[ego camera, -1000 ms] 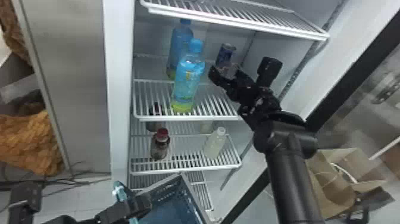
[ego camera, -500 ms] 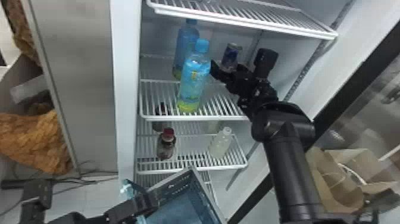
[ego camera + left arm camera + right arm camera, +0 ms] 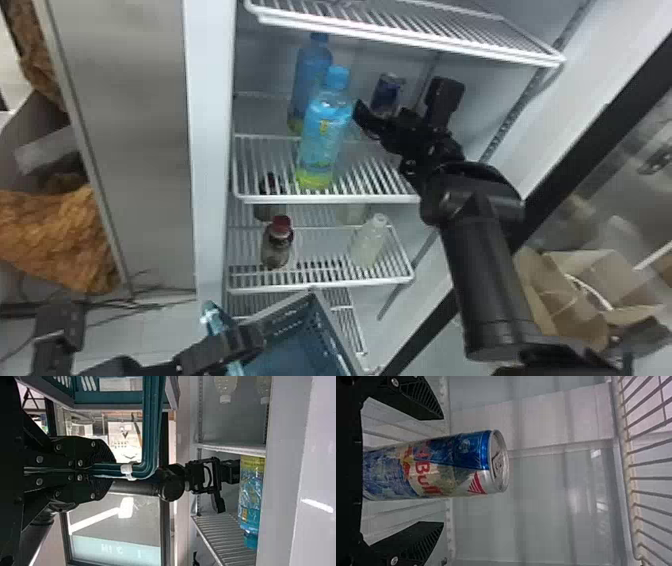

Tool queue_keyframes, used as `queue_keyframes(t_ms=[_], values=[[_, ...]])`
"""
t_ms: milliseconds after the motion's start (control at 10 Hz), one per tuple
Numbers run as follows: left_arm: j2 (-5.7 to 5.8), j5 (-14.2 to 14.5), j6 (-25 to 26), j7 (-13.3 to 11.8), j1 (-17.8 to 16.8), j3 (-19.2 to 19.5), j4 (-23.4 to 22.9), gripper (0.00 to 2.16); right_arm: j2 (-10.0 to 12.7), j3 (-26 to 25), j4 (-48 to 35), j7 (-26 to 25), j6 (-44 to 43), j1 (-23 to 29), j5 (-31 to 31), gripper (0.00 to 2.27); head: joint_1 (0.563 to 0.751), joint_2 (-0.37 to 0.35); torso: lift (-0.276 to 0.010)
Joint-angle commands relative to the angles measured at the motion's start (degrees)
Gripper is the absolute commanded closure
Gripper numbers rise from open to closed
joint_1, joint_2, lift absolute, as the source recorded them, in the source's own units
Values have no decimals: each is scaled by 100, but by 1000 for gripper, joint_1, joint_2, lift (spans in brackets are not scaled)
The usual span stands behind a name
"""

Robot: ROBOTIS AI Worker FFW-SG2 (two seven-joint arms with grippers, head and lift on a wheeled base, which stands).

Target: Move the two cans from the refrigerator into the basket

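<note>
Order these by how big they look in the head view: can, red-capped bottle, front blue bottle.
1. Front blue bottle
2. Unsure: red-capped bottle and can look close; the can's lower part is hidden.

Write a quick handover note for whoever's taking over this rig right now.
Left gripper: shut on the handle of the basket, below the refrigerator shelves.
Right gripper: open, fingers either side of a can, not yet gripping it.
Job's things: that can is in the refrigerator, to the right of the blue bottles; I can't place the second.
Done: basket held, can straddled. Any can already basketed: can't tell.
Left: grip this can, basket it, account for the other.
</note>
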Motion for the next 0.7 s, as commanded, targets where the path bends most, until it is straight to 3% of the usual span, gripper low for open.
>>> queue_keyframes(t_ms=[0,100,200,300,400,600], values=[[-2,0,0,0,-13,-9,5,1197,-1,2,116,0,14,-98,36,94,685,-330,-35],[-2,0,-14,0,-13,-20,19,1197,-1,2,159,-9,0,-126,36,144,684,-330,-35],[7,0,-14,0,-13,-9,19,1197,-1,2,215,-9,42,-154,47,374,683,-330,-35],[7,11,-14,-9,-13,-9,19,1197,-1,-10,215,-9,239,-197,81,891,683,-330,-35],[7,23,-14,-9,-13,-9,19,1197,-1,-21,201,-27,253,-197,116,1207,684,-330,-35],[7,23,-14,-9,-13,-20,19,1197,-9,-33,159,-44,211,-169,196,1282,686,-332,-35]])
